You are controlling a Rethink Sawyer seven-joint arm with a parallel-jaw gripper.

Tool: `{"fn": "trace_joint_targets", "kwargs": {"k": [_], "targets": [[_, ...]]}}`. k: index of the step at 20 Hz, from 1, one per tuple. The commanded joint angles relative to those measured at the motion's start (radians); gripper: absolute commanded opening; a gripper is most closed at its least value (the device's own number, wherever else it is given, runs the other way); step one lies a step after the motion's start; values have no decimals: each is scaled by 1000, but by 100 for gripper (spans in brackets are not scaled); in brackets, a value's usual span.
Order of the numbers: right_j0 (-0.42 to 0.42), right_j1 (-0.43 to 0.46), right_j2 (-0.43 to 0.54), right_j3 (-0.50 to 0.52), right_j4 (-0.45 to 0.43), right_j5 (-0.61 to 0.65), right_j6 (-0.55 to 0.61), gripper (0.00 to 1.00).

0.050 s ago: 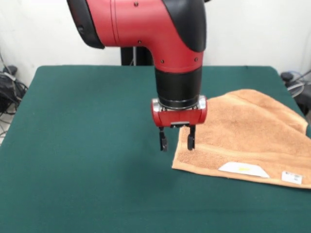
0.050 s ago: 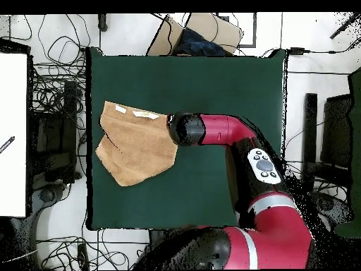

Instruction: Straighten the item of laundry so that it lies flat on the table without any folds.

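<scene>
Over the towel's [image 1: 243,141] corner, at the table's [image 1: 87,145] edge, the gripper [image 1: 176,138] hangs with fingers wide open and empty, so a descent could pinch both folded layers and drag the cloth off instead of spreading it.

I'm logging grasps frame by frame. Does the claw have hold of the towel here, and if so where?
Nothing is held. The claw hangs open at the towel's corner edge, one finger over the cloth.

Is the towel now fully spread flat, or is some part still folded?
Still folded. The towel has a corner turned over on itself, so from overhead its outline is irregular, not square.
</scene>
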Motion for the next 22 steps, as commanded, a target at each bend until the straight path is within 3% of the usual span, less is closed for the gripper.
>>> {"fn": "trace_joint_targets", "kwargs": {"k": [1,22], "targets": [[13,75,-16,20,-50,-64,72,100],[41,87,-59,4,-61,-108,91,100]]}}
